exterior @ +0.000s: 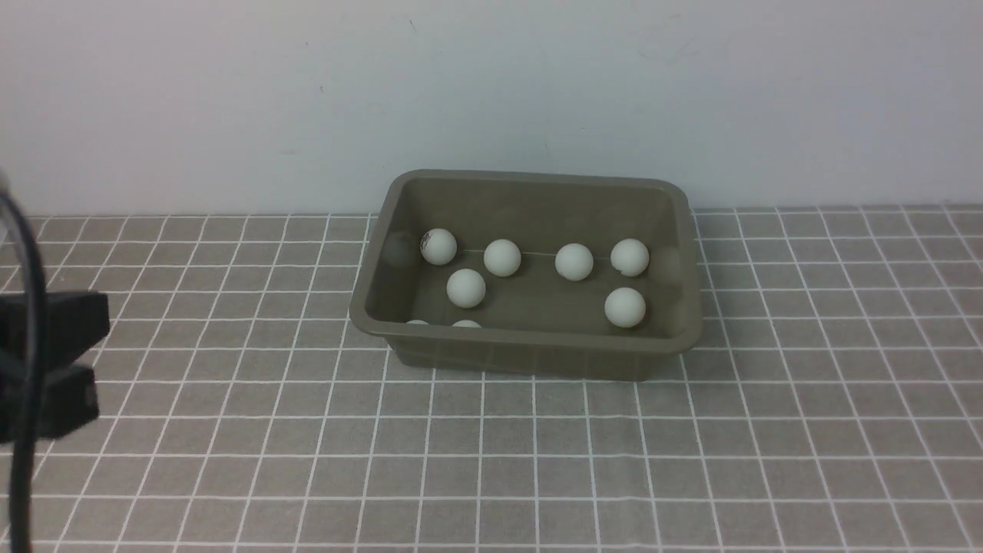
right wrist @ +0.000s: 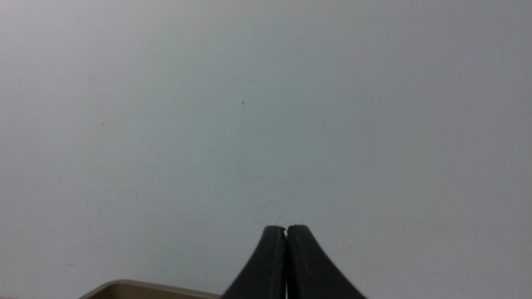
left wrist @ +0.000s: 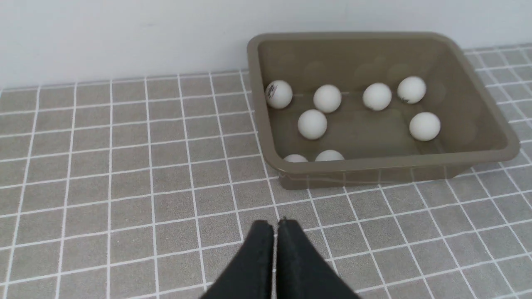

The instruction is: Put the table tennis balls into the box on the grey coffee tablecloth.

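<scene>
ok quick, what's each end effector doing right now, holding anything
Left end effector: closed, holding nothing.
Right end effector: closed, holding nothing.

Box [exterior: 537, 361]: smooth olive-brown plastic, slight sheen. Balls [exterior: 502, 257]: matt white, smooth. Tablecloth [exterior: 230, 430]: fine-grained matt cloth. Left pincer [left wrist: 274, 224] & right pincer [right wrist: 286, 229]: matt black.

The grey coffee tablecloth [exterior: 230, 430], grey-brown with a grid of thin white lines, covered the surface up to the white wall [exterior: 491, 77]. The box [exterior: 530, 361] stood directly on it, its far side close to that wall. Cloth stretched out to the box's left, right and near side.
</scene>
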Robot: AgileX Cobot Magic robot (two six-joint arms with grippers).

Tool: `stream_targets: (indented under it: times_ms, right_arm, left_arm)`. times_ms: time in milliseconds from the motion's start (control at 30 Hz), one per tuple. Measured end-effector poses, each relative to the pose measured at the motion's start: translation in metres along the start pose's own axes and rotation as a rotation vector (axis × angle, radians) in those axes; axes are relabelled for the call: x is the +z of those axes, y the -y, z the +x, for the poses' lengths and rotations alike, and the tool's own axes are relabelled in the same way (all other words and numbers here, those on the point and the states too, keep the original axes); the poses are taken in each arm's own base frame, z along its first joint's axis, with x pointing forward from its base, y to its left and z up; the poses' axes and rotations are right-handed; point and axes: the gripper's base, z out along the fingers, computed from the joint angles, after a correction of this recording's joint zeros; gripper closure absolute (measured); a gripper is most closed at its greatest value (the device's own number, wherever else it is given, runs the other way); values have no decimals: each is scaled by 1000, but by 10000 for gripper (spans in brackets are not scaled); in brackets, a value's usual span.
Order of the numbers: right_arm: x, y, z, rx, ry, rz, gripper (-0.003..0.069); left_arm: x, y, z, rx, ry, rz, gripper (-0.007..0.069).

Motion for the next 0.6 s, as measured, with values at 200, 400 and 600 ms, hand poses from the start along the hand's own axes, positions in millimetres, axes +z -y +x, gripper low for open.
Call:
stream_targets:
  times_ms: [200,400,600]
  right_arm:
    - [0,0,0,0,8,1,669]
    - [0,0,0,0,7,1,669]
    - [0,0,0,0,7,1,669]
  left_arm:
    - [-27,0,36,13,116,7,629]
    - [-45,0,64,28,181,20,629]
    - [-49,1,68,31,182,23,629]
